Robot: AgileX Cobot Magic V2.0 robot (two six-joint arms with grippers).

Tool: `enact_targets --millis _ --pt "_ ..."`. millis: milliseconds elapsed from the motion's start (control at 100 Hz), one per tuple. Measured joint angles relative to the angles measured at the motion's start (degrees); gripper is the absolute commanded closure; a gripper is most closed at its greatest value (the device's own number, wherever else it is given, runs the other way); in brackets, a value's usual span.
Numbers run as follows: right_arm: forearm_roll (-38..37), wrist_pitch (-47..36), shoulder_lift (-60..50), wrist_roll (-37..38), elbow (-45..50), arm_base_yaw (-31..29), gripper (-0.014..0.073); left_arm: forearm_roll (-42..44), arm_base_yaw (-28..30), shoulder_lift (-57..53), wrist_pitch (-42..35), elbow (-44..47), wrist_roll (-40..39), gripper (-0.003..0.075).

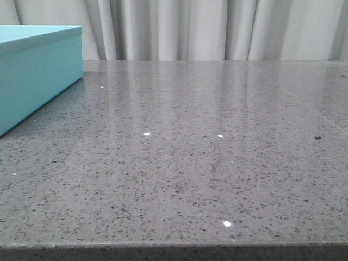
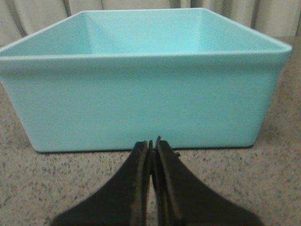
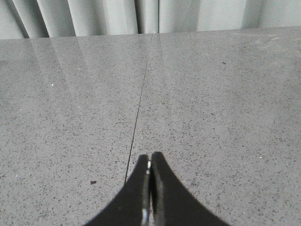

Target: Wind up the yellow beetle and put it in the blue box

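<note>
The blue box [image 1: 32,81] stands at the far left of the grey stone table in the front view. It fills the left wrist view [image 2: 146,103], open-topped, and what shows of its inside is bare. My left gripper [image 2: 151,143] is shut and empty, its tips just short of the box's near wall. My right gripper [image 3: 150,157] is shut and empty, well above bare table. Neither gripper shows in the front view. The yellow beetle is out of view in every frame.
The grey speckled table [image 1: 190,163] runs back to pale curtains [image 1: 206,27]. A thin seam [image 3: 138,108] crosses the tabletop ahead of my right gripper. The table's front edge [image 1: 174,247] lies along the bottom of the front view.
</note>
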Motion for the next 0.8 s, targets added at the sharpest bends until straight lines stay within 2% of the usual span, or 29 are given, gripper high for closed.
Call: enact_targets --millis 800 --pt "-0.1 0.13 0.0 0.0 0.1 0.0 0.0661 0.0 0.0 -0.03 2.05 0.11 0.0 0.0739"
